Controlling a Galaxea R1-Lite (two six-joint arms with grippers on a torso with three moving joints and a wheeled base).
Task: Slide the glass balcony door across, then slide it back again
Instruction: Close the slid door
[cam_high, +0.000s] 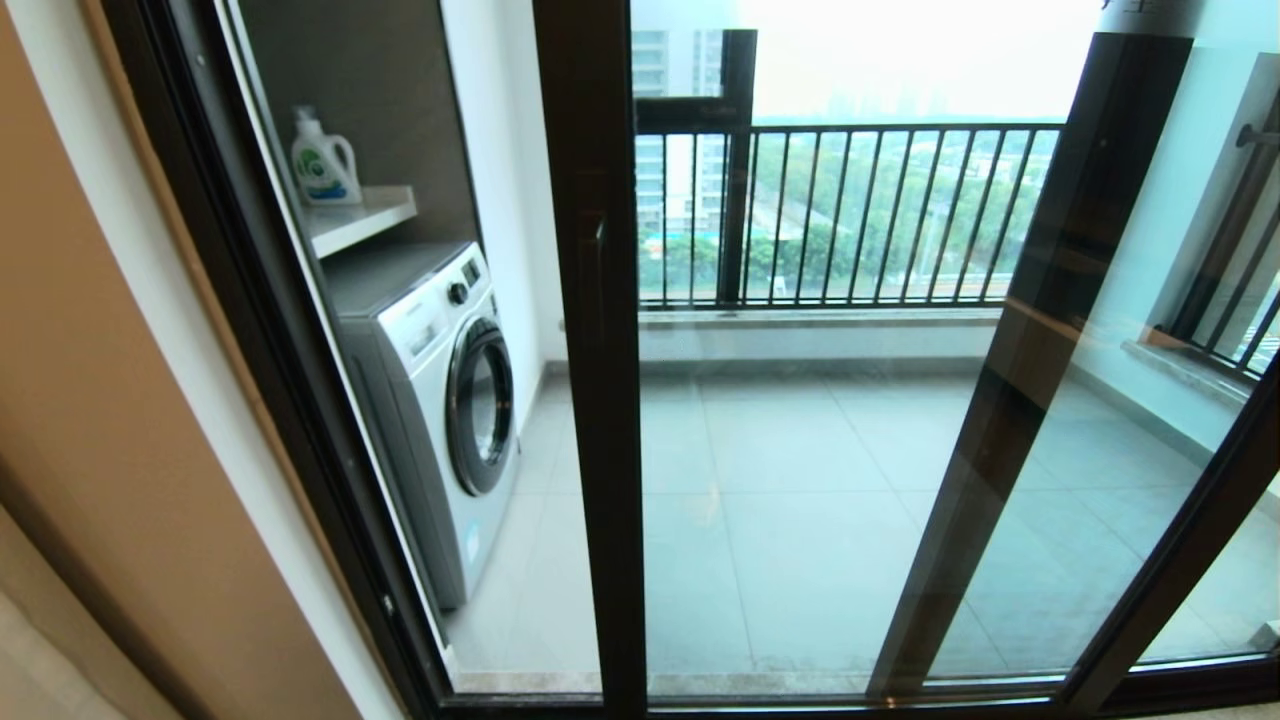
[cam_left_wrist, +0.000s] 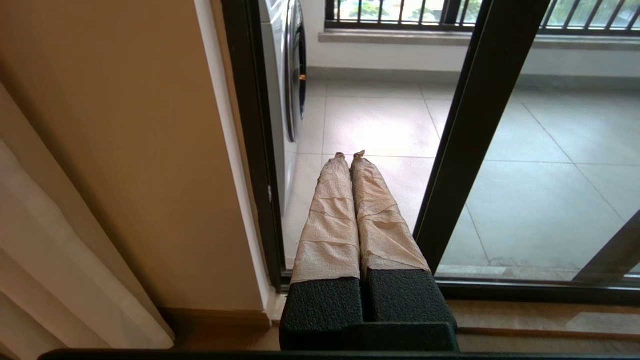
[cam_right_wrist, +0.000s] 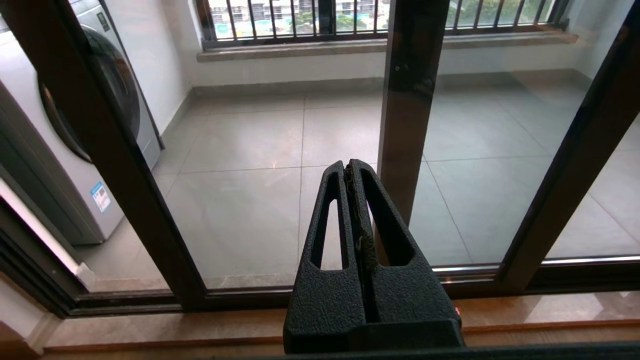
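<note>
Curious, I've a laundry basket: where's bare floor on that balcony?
Bare tiles run from the washing machine to the railing wall and rightward. Crowded only left: machine, shelf, detergent bottle. All lies behind the glass balcony door.

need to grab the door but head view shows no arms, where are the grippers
Observer: The left gripper sits low in front of the tall dark-framed glass balcony door. Its beige-wrapped fingers are shut together and empty.
Operator: and the right one
Observer: The right gripper also faces the glass low down, with its black slotted fingers shut on nothing.
Operator: either one on the handle
Observer: No. Neither wrist view shows the short dark bar handle. Both grippers point at the lower glass, just above the dark floor track.
</note>
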